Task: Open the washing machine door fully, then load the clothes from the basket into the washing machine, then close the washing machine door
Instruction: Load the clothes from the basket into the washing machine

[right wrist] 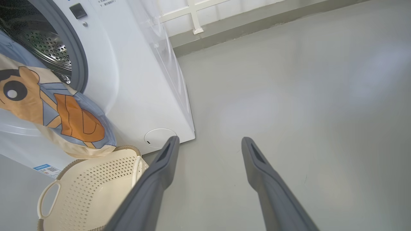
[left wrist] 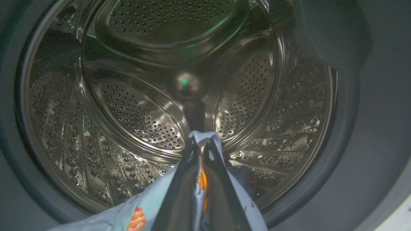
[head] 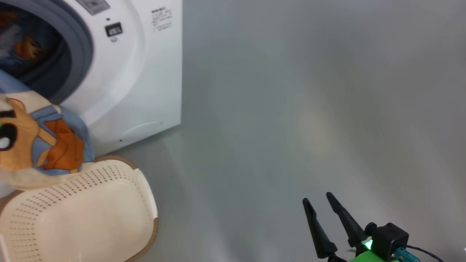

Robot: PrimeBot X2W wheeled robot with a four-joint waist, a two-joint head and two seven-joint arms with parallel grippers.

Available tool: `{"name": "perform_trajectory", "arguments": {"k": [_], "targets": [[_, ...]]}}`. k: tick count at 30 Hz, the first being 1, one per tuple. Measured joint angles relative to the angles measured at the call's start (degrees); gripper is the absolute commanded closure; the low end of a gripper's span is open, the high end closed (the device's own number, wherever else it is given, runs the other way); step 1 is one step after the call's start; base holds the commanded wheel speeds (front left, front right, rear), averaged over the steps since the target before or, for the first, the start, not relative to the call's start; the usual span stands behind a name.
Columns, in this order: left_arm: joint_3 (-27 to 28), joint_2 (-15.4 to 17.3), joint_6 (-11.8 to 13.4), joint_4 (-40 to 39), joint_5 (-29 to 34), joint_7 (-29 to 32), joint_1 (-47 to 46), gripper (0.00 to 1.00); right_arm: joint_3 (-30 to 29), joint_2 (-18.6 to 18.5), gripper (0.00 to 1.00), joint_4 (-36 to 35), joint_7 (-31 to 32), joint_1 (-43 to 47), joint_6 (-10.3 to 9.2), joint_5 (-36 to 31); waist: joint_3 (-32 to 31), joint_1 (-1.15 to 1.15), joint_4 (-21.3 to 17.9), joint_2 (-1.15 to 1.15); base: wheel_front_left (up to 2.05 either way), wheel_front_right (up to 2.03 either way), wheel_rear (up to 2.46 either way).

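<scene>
Currently I list: left gripper point(left wrist: 202, 141), clamped tight on the clothes point(head: 40, 142), at the mouth of the washing machine point(head: 145, 72), facing its drum point(left wrist: 144, 122). The clothes: blue-and-orange fabric draped out of that mouth, down the machine's front. The basket point(head: 91, 218): on the floor point(head: 291, 127) just before the machine, under the fabric. My right gripper point(head: 316, 197): fingers spread wide, holding nothing, well apart from the machine.

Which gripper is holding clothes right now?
The left gripper: its fingers are shut on the clothes before the drum, while the right gripper stands open above the floor.
</scene>
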Motion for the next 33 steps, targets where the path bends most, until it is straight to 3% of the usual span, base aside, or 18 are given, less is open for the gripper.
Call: {"name": "perform_trajectory", "arguments": {"k": [10,20,29,33], "targets": [[0.9,4.4,-1.3,9.5,2.0,-0.1,-9.2,1.0,3.8,0.1,0.0,-1.4,0.0,-1.4,0.0,1.1,7.5,0.0,-3.6,0.0,0.0,0.0,0.0],[0.2,7.8,-4.0,11.3,4.1,-0.1,-20.0,1.0,5.1,0.1,0.0,-2.3,0.0,-1.2,0.0,2.2,13.1,0.01,-6.0,0.0,0.0,0.0,0.0],[0.2,9.8,-4.0,11.1,6.5,-0.1,-28.1,1.0,6.1,0.2,0.0,-3.3,0.0,-1.2,0.0,2.9,15.5,0.01,-7.3,0.0,0.0,0.0,0.0],[-1.6,9.9,-4.1,15.7,7.7,-0.1,-28.8,1.0,6.2,0.2,0.0,-3.2,0.0,-1.1,0.0,2.9,15.6,0.0,-7.2,0.0,0.0,0.0,0.0]]}}
